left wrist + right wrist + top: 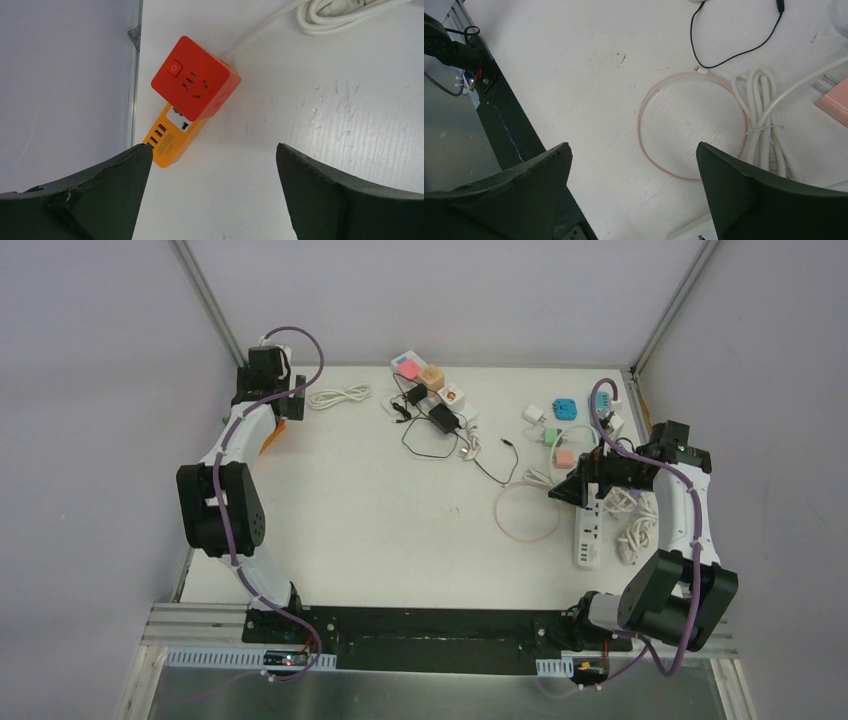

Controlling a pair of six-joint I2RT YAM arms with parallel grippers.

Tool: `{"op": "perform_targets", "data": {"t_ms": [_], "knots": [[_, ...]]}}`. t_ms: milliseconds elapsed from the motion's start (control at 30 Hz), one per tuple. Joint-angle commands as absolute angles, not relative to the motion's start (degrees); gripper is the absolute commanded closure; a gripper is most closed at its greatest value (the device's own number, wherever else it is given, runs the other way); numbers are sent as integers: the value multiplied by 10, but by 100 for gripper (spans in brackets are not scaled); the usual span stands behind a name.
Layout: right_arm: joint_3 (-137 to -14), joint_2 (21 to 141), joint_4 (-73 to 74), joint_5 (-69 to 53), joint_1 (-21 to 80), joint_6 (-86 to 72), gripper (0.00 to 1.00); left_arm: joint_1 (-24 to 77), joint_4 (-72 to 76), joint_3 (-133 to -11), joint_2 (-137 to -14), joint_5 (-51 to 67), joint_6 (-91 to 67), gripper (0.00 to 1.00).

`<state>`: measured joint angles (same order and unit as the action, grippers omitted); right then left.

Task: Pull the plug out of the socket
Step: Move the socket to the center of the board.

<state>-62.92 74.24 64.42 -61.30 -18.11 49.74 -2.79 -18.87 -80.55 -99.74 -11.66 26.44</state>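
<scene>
White bench [400,530] carries everything, with clutter along its far and right sides. The left arm [225,500] reaches to the far left corner. The right arm [680,540] hangs over a white power strip [588,530] on the right, beside a pink cable loop [689,125].

The task's thing looks to be at the far left edge: a red socket cube [192,75] plugged onto an orange power strip, with a white cord [260,30] running off the strip's far end. The orange strip runs under the cube and lies flat on the bench.

The left claw [212,150] is spread wide and holds nothing. It hovers just near of the pair, one finger's tip right beside the orange block. The right claw [634,147] is likewise released and empty, well apart from this corner.

To do the step well, the left claw should probably move until the red cube sits between the fingers. It should grip that cube rather than the orange strip. The pull should then run straight along the pin axis, away from the orange strip. The strip may drag along, so it could need bracing.
</scene>
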Motion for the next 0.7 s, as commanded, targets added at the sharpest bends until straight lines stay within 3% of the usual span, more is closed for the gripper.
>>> {"op": "perform_targets", "data": {"t_ms": [0,667], "knots": [[-626,753,652,-626,-185,533,0,-32,-175,-831,-1006,-118,272,1],[-634,742,662,-633,-172,537,0,-71,-227,-867,-1047,9,266,4]]}}
